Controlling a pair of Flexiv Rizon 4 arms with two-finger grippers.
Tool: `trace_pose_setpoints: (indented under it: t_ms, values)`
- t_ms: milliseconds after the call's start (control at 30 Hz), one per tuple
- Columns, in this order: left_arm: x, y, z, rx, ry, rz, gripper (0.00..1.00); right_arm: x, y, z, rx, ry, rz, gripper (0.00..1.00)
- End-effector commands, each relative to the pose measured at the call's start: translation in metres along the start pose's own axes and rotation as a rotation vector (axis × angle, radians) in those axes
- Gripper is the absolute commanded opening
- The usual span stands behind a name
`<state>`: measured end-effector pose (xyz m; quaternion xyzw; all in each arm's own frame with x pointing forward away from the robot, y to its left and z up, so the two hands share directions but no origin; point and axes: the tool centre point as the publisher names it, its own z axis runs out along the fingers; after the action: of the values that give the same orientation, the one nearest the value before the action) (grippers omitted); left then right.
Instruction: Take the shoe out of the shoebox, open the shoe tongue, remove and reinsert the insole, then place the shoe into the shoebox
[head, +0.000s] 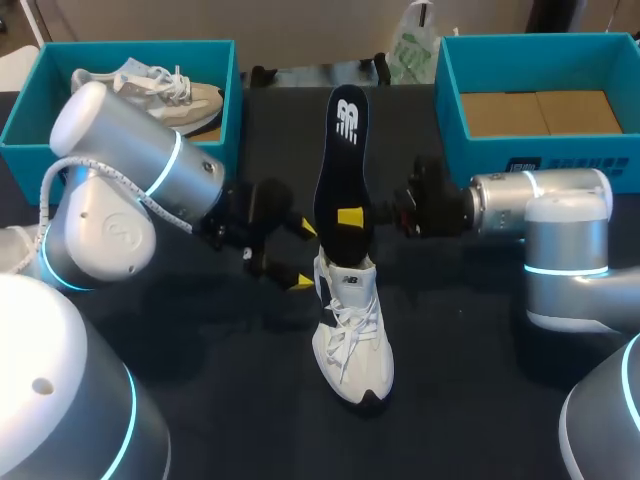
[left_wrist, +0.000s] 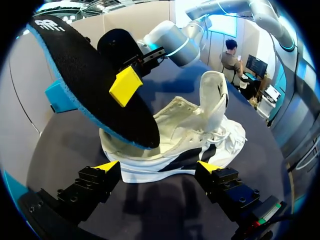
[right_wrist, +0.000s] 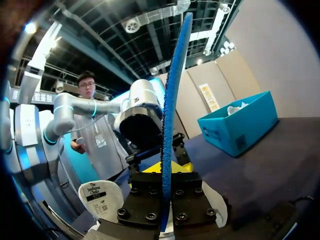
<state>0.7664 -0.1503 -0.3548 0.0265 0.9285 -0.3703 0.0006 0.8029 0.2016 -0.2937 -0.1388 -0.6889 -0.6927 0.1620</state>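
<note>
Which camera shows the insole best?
The head view: the black insole shows face-on, nearly whole, held in the right hand. The left wrist view shows it tilted; the right wrist view only its blue edge.

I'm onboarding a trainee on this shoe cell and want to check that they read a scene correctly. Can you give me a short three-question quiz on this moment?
1. True or false: the insole lies flat on the table.
2. Fill in the gap: the left gripper is ___, with the white shoe ahead of its fingers.
3. Which one grips the insole? A) the left gripper B) the right gripper C) neither

Key
1. False: it is held upright over the white shoe.
2. open
3. B
</note>
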Motion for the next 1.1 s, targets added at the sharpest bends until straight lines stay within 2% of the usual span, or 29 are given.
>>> trace_pose_setpoints:
  t_ms: [33, 333, 667, 1100]
  values:
    - [-0.005, -0.004, 0.006, -0.009, 0.003, 0.001, 1.0, -0.002, -0.002, 0.001, 0.005, 0.012, 0.003, 0.0]
    - [-0.003, -0.005, 0.008, -0.026, -0.003, -0.008, 1.0, -0.004, -0.007, 0.004, 0.016, 0.031, 0.024, 0.0]
    - [-0.003, -0.005, 0.008, -0.026, -0.003, -0.008, 1.0, -0.004, -0.025, 0.003, 0.029, 0.032, 0.074, 0.0]
    - [-0.003, -0.005, 0.008, -0.026, -0.003, -0.008, 1.0, 0.005, -0.047, 0.001, 0.058, 0.02, 0.138, 0.0]
